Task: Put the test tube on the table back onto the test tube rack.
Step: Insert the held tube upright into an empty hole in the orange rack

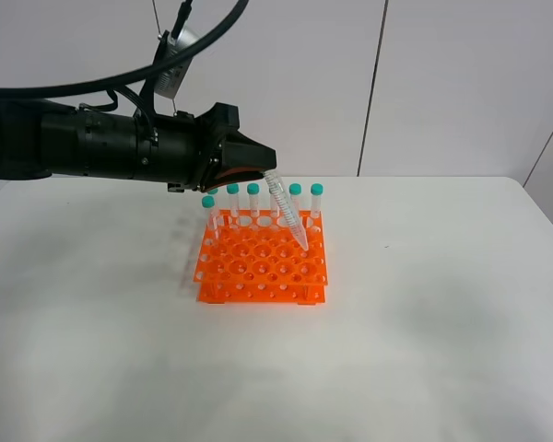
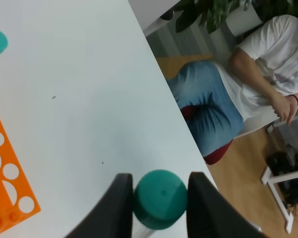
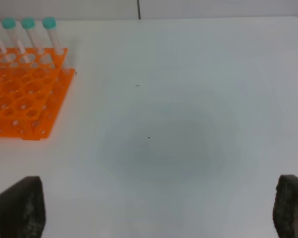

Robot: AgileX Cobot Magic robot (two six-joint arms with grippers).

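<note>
The left gripper (image 1: 261,174) pinches the test tube (image 1: 288,217) by its teal cap, tip slanting toward five o'clock over the test tube rack (image 1: 258,269), apparently aiming for a free hole, while the right gripper (image 3: 156,206) hangs spread wide.

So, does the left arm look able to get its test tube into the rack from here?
Probably yes: the left gripper holds the test tube tilted, tip just above open holes in the test tube rack, with nothing between. It likely needs straightening first.
</note>
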